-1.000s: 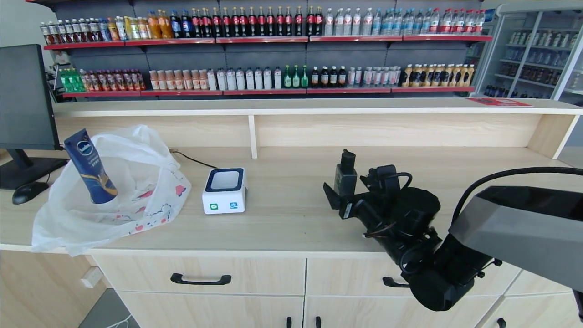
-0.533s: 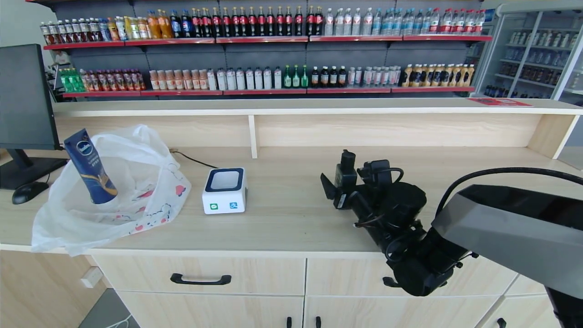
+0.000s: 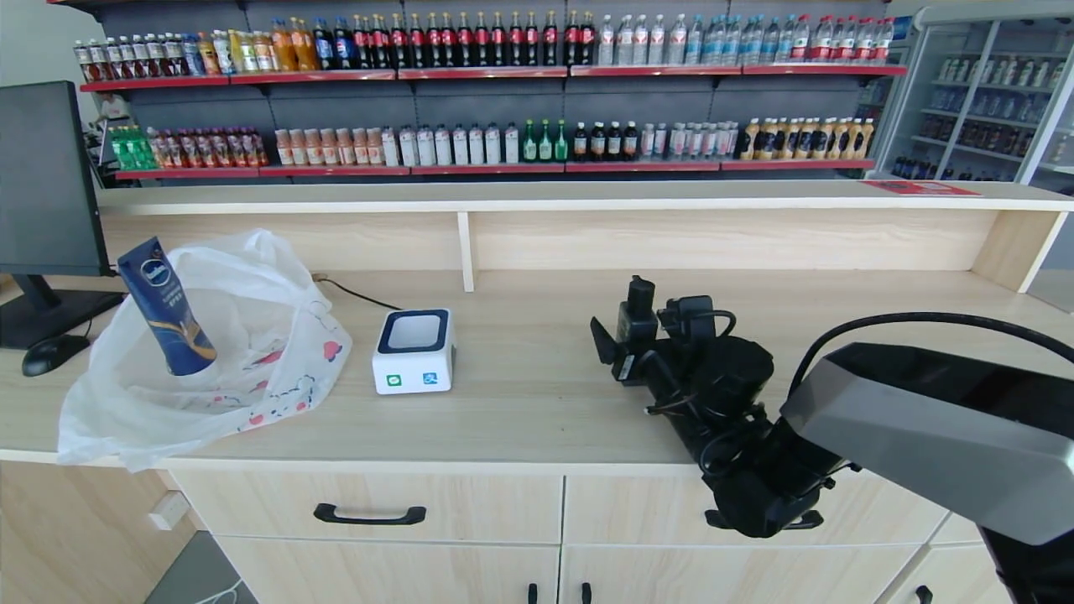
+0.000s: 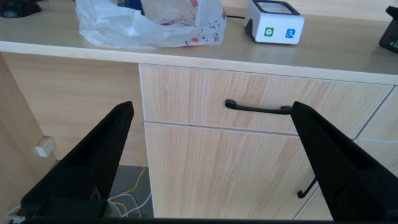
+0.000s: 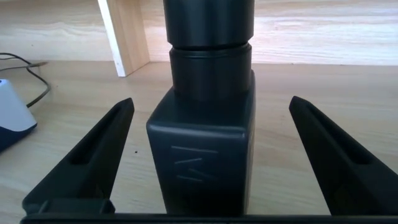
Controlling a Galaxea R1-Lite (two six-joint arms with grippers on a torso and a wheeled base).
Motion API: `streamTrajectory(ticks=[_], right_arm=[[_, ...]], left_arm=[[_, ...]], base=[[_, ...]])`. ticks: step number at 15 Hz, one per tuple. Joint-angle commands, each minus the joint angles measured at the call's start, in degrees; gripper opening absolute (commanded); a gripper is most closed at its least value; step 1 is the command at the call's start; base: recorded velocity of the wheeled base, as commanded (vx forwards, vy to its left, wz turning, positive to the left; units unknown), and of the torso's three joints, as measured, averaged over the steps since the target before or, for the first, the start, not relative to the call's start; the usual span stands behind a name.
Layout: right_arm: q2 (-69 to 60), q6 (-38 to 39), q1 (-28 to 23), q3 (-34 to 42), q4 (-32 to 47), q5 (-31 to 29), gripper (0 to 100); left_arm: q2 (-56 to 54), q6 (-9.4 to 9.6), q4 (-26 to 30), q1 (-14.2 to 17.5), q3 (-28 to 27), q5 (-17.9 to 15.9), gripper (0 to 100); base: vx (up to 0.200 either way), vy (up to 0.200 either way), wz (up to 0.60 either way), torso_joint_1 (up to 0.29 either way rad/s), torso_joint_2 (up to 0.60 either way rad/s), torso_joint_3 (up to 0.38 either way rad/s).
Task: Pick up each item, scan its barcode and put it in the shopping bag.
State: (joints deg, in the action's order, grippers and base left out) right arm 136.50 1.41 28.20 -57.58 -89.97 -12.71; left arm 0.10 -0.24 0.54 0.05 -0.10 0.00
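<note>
The head camera is looking down across the tabletop (image 3: 537, 411). Wrist cameras are peering closely past the right tool (image 5: 211, 104) and left tool (image 4: 211, 107); all are sharing the scanner (image 3: 413, 350) beyond them.

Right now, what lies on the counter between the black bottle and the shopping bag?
The white scanner, standing nearer the bag, with its cable trailing behind it; otherwise the counter is bare. The head view shows this.

Dark monitor (image 3: 46, 180) and mouse (image 3: 52, 354) at the left end of the wooden counter (image 3: 537, 419), bottle-lined shelves (image 3: 487, 74) behind
</note>
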Motion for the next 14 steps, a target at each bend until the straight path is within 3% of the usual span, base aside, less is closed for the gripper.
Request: streamTrajectory(ticks=[1,9,10,14], right_arm=[[0.79,-0.01,0.02,-0.26,-0.03,-0.03,100],[1.93,0.08,0.1,0.27,-0.03,-0.03,100],[2.19,0.17,0.1,-0.08,-0.03,-0.03,0],[2.11,0.43,0.1,0.1,-0.03,-0.03,0]], left_arm=[[-0.01,-0.02,-0.01,0.04,0.01,0.0,100],[-0.01,-0.02,-0.01,0.04,0.01,0.0,100],[-0.01,-0.02,-0.01,0.04,0.01,0.0,100],[-0.01,-0.02,-0.01,0.04,0.01,0.0,100]], base=[[0.0,0.0,0.0,0.0,0.0,0.0],[0.0,0.0,0.0,0.0,0.0,0.0],[0.0,0.0,0.0,0.0,0.0,0.0],[0.0,0.0,0.0,0.0,0.0,0.0]])
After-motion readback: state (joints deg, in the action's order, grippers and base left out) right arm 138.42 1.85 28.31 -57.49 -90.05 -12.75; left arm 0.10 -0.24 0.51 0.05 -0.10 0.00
